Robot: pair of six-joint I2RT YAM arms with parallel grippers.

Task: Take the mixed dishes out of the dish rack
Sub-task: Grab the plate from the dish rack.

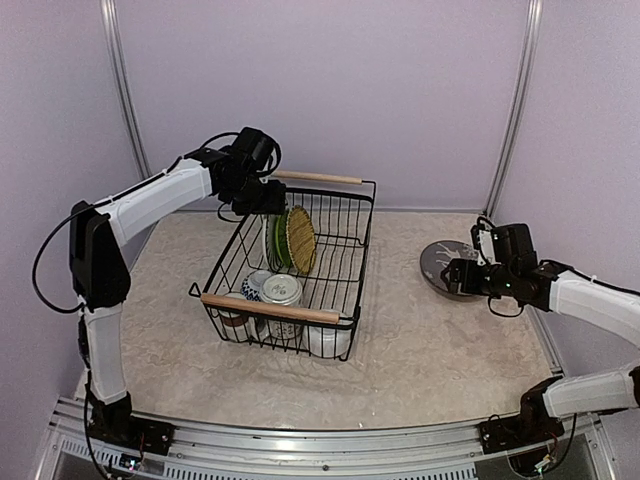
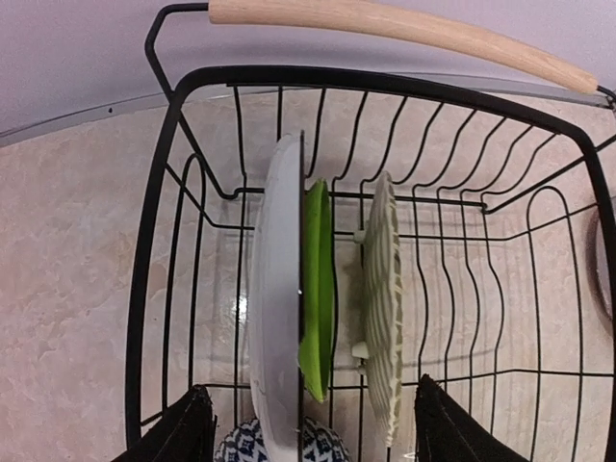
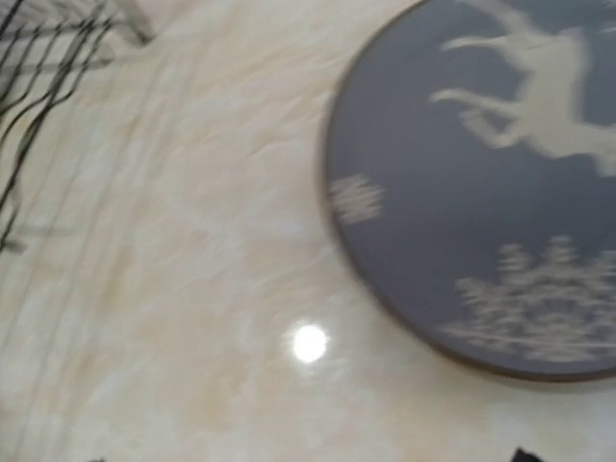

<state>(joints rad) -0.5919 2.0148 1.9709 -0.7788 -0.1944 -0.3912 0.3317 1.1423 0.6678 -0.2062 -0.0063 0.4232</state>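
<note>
Left claw [image 2: 310, 433]: jaws spread wide and gripping nothing. Its fingers [image 2: 178, 431] stand outside the row of upright plates, one on each side, touching none.
Between the fingers: white plate [image 2: 274, 318], lime green plate [image 2: 318, 289] and striped plate [image 2: 383, 308], side by side on edge.
Plate direction: rims point up toward the claw, faces turn toward the rack's side walls, and the flat planes run handle to handle.
Bowl: patterned bowl [image 2: 236, 448], low at the rack's near end, under the white plate's near rim.
Dish rack [image 1: 360, 250]: sits on the table with its long axis running near to far, leaning slightly right. A wooden handle [image 1: 270, 308] crosses each end.
Right claw [image 1: 455, 272]: jaws wide and empty, well above the table.
Dark plate [image 3: 500, 192]: lies flat on the table [image 1: 420, 370], right of the rack, with pale figures facing up.
</note>
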